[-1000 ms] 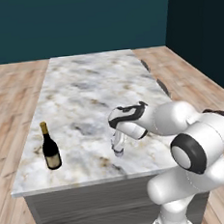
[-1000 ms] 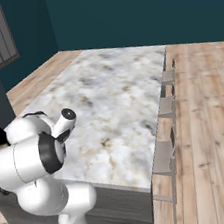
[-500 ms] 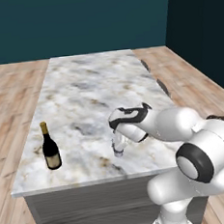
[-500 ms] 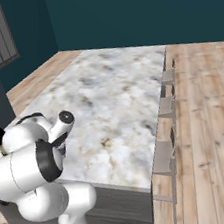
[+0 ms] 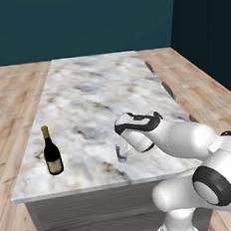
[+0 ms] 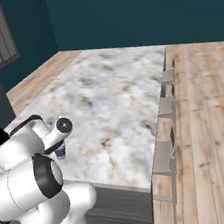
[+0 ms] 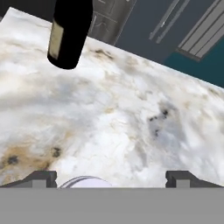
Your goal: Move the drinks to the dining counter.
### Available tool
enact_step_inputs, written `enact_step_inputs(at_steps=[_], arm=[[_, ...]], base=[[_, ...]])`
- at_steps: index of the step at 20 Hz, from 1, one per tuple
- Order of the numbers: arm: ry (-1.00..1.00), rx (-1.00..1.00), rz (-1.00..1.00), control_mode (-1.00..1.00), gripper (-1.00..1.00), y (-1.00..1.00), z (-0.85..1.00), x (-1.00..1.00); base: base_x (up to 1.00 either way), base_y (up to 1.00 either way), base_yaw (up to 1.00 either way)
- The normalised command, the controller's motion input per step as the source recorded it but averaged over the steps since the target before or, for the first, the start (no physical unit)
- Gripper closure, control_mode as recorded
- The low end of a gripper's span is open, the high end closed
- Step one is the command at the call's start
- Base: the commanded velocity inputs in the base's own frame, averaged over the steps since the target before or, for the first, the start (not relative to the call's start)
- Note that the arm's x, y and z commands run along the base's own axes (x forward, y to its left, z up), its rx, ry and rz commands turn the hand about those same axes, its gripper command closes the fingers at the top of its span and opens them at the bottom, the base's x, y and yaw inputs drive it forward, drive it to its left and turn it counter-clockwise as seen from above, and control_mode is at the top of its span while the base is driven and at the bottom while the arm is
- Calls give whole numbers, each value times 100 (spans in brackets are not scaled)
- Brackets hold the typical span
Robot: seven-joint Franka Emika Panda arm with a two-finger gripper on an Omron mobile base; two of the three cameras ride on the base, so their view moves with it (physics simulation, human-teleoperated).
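Gripper (image 7: 111, 178) released, jaws wide over lidded cup (image 7: 84, 182), probably set on dining counter (image 5: 86, 98). Lift straight, avoid tipping; wine bottle (image 5: 52, 152) well apart.

Wine bottle (image 5: 52, 154): dark glass, gold neck, tan label; near the counter's front left corner.
Cup (image 5: 122, 152): white lid, purple lower band; near the front edge.
Counter (image 5: 95, 94): white marble top veined in tan and grey, dark grey sides.
Stools (image 6: 167, 126): grey, lined along the counter's right edge.
Floor (image 5: 11, 97): light brown wood planks.
Walls (image 5: 78, 21): deep teal.
Arm (image 5: 191, 150): glossy white, dark joints.
Finger tips (image 7: 39, 178): dark grey.
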Motion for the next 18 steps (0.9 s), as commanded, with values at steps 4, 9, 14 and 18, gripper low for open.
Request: enact_step_inputs(at_steps=[4,9,14,18], arm=[[-19,0,7,-100,-100,14,19,-9],[-15,0,7,-100,-100,14,20,0],[-9,0,1,-100,-100,0,82,-2],[-1,0,-2,-100,-100,0,100,-15]], base=[[0,0,0],[0,0,0],[0,0,0],[0,0,0]])
